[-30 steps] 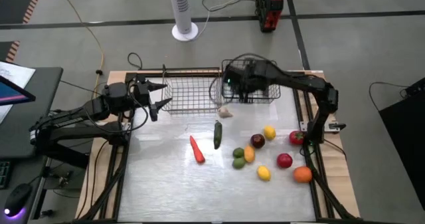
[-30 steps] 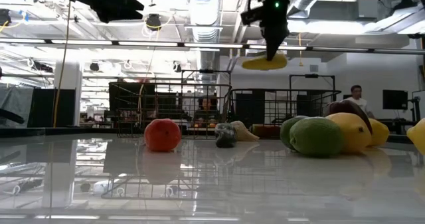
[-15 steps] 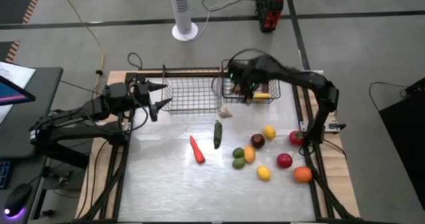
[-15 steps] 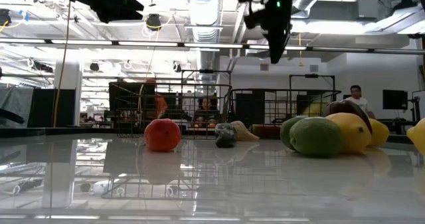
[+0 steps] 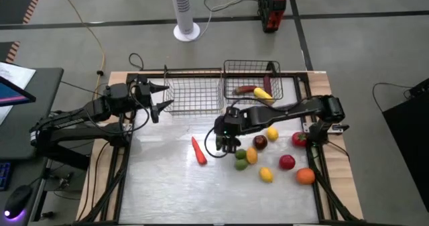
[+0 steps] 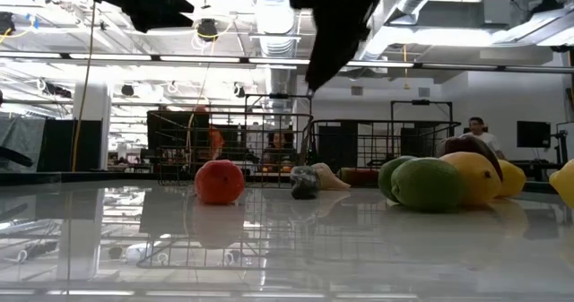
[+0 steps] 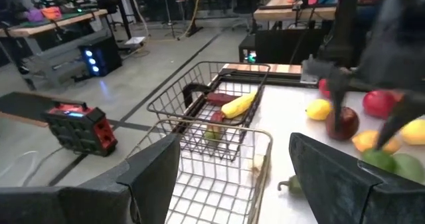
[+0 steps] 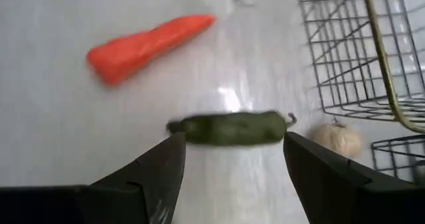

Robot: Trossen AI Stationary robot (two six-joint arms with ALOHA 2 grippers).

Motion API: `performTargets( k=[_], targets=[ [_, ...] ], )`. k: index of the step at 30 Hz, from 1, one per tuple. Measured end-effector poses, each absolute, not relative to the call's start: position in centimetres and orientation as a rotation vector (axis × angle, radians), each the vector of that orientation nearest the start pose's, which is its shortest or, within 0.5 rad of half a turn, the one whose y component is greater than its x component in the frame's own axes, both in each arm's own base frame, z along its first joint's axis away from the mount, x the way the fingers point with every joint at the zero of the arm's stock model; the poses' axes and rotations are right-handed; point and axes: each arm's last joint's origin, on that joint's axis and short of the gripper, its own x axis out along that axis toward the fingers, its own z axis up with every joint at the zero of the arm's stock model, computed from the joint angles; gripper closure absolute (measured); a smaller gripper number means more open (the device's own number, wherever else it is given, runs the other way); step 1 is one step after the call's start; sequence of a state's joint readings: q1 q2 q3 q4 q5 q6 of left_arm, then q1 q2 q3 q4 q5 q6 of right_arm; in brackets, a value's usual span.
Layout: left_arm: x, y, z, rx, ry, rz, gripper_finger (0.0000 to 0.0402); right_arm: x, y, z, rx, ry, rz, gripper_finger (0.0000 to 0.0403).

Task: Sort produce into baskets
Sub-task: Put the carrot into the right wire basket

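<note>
My right gripper (image 5: 226,142) is open and hovers low over the table's middle. In the right wrist view (image 8: 230,147) its fingers stand on either side of a long green vegetable (image 8: 229,127) that lies on the table, and they do not touch it. A long red vegetable (image 5: 199,150) lies to the left of it. The darker basket (image 5: 231,70) at the far edge holds a long yellow fruit (image 5: 263,94) and a long maroon one (image 5: 246,90). The lighter basket (image 5: 194,95) stands left of it. My left gripper (image 5: 157,98) is open and empty at that basket's left end.
Round produce lies right of my right gripper: green (image 5: 240,164), orange (image 5: 251,155), maroon (image 5: 260,142), yellow (image 5: 271,133), red (image 5: 287,161), yellow (image 5: 266,175), orange (image 5: 305,176), red (image 5: 299,139). A small beige piece (image 8: 335,139) lies beside the baskets. The table's near left part is bare.
My right gripper held the long yellow fruit above the darker basket and has let it go. The fruit now lies in that basket. The gripper has then swung toward the table's near edge and down, and it now stands over the long green vegetable.
</note>
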State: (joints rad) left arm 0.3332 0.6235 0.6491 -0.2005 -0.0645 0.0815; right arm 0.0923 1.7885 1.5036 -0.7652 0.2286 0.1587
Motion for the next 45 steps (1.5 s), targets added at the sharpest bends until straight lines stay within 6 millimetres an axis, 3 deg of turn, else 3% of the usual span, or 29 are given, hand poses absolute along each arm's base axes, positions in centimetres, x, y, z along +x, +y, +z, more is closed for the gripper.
performTargets(
  k=[8, 15, 18, 23, 28, 31, 41, 45],
  targets=[
    [13.7, 4.5, 31.0, 0.014, 0.147, 0.276, 0.0129, 37.9, 4.0, 23.6, 0.106, 0.892, -0.263, 0.0121],
    [13.9, 3.8, 30.7, -0.018, 0.177, 0.234, 0.0129, 38.7, 7.9, 24.7, 0.103, 0.697, -0.182, 0.0121],
    [14.0, 3.5, 31.0, -0.025, 0.146, 0.237, 0.0129, 39.5, 8.9, 23.8, 0.093, 0.690, -0.173, 0.0121],
    [14.2, 2.9, 31.2, -0.035, 0.123, 0.234, 0.0129, 42.7, 10.4, 20.8, 0.050, 0.742, -0.161, 0.0121],
    [14.1, 2.7, 31.3, -0.031, 0.116, 0.264, 0.0129, 45.3, 11.2, 20.5, 0.088, 0.777, -0.186, 0.0121],
    [14.0, 2.7, 31.3, -0.011, 0.114, 0.272, 0.0129, 46.4, 11.4, 19.1, 0.121, 0.820, -0.223, 0.0121],
    [13.7, 2.7, 31.5, 0.045, 0.109, 0.284, 0.0129, 47.3, 11.5, 14.4, 0.133, 0.947, -0.333, 0.0121],
    [13.8, 2.7, 31.5, 0.046, 0.110, 0.286, 0.0129, 46.9, 11.1, 14.0, 0.127, 1.015, -0.335, 0.0123]
  ],
)
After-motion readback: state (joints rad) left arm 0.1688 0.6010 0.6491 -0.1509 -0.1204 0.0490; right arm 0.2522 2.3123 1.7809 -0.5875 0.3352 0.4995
